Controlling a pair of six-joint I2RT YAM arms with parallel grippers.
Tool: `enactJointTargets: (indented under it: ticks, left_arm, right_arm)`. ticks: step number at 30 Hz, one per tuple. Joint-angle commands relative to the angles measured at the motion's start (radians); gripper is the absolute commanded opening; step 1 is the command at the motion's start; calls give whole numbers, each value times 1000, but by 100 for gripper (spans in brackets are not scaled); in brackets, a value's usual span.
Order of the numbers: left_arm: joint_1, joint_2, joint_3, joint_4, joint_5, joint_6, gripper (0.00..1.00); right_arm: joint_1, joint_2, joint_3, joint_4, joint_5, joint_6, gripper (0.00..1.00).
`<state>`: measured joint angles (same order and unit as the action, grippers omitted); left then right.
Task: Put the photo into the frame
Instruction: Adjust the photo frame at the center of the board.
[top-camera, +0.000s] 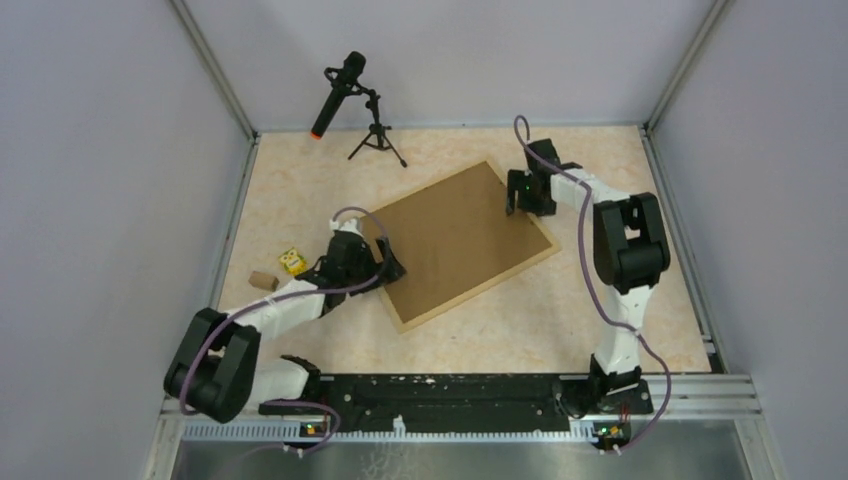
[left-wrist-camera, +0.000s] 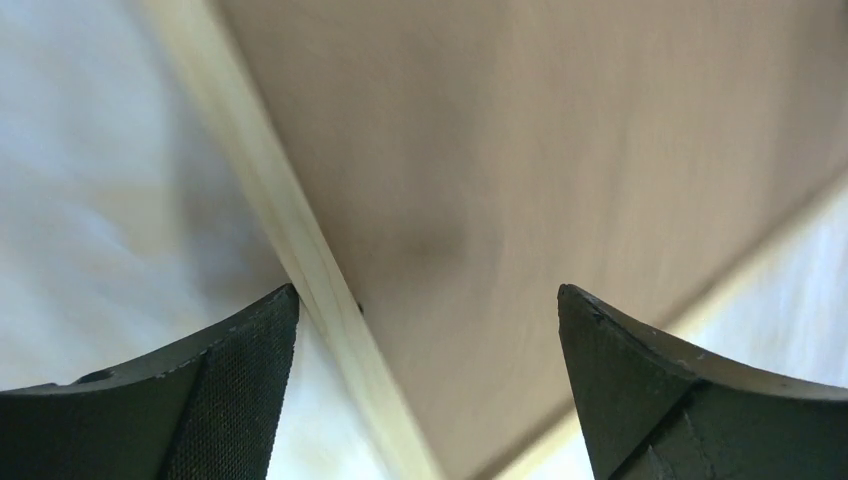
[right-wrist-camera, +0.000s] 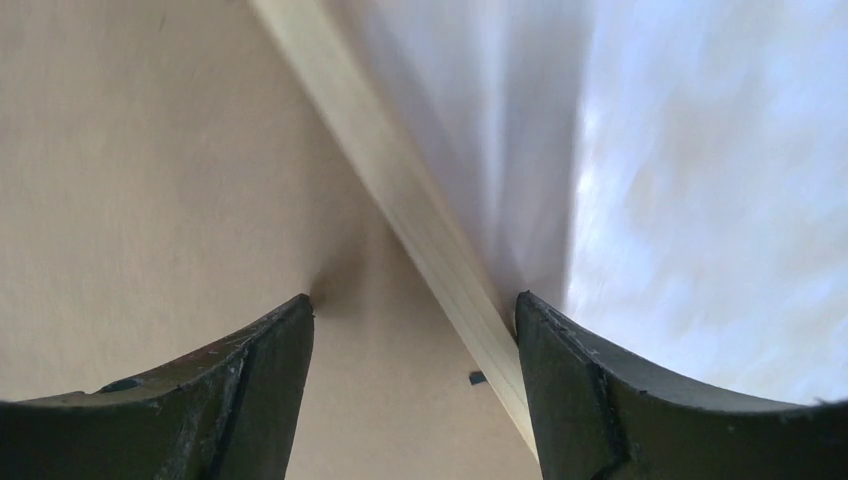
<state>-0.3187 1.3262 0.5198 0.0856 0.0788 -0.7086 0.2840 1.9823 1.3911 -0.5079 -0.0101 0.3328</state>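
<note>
The frame (top-camera: 478, 291) lies flat and turned at an angle in the middle of the table, its thin light wood rails around a brown backing board (top-camera: 455, 240). The photo is hidden. My left gripper (top-camera: 385, 262) is open at the frame's left edge. In the left wrist view its fingers straddle the rail (left-wrist-camera: 300, 250) and the board (left-wrist-camera: 560, 150), holding nothing. My right gripper (top-camera: 518, 195) is open at the frame's far right edge. In the right wrist view its jaws stand either side of the rail (right-wrist-camera: 400, 190), one fingertip (right-wrist-camera: 295, 315) down on the board (right-wrist-camera: 150, 150).
A black microphone on a small tripod (top-camera: 345, 95) stands at the back left. A small yellow object (top-camera: 292, 261) and a small brown block (top-camera: 264, 281) lie left of the left gripper. Grey walls close in the table on three sides.
</note>
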Motion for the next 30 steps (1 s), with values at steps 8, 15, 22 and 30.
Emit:
enactJointTargets:
  ticks: [8, 15, 22, 30]
  left_arm:
    - [-392, -229, 72, -245, 119, -90, 98]
    - [-387, -105, 430, -319, -82, 168, 98]
    - [-253, 183, 617, -243, -273, 231, 98]
    - [-69, 445, 656, -93, -90, 183, 99]
  right_arm:
    - [47, 36, 271, -159, 81, -89, 76]
    - [47, -320, -95, -47, 34, -70, 95]
    - [12, -529, -397, 58, -81, 62, 99]
    - [-130, -596, -579, 182, -187, 129, 99]
